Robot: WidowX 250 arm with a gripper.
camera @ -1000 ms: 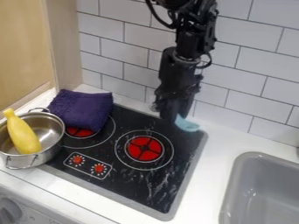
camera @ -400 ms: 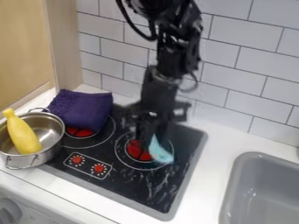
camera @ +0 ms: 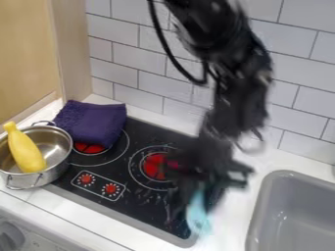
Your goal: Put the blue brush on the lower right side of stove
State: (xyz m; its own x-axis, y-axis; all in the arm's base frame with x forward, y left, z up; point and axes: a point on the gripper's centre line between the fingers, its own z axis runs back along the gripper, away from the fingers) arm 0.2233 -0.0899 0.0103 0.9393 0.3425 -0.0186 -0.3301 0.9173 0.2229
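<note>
1. Blue brush [camera: 198,213] hangs below the black gripper [camera: 194,193], roughly upright and blurred; in the camera view it lies across the right-hand edge of the stove [camera: 140,208], near its lower right corner, with the low end seen against the white counter [camera: 229,225]; whether it touches either surface, I cannot tell.

2. The gripper appears closed on the brush's upper part, pinching it from above; the blur hides the exact grip.

3. The step in hand, as I judge it, is the carry, close to its end; the brush is near the goal corner but not yet set down and let go.

4. The next move calls for a small shift inward, so the whole brush sits over the black cooktop rather than half over the counter; then a gentle lowering until it rests, a release, and a lift straight up.

5. Letting go too far out could leave the brush straddling the stove's rim or sliding onto the counter; a steady arm before release seems wise.
</note>
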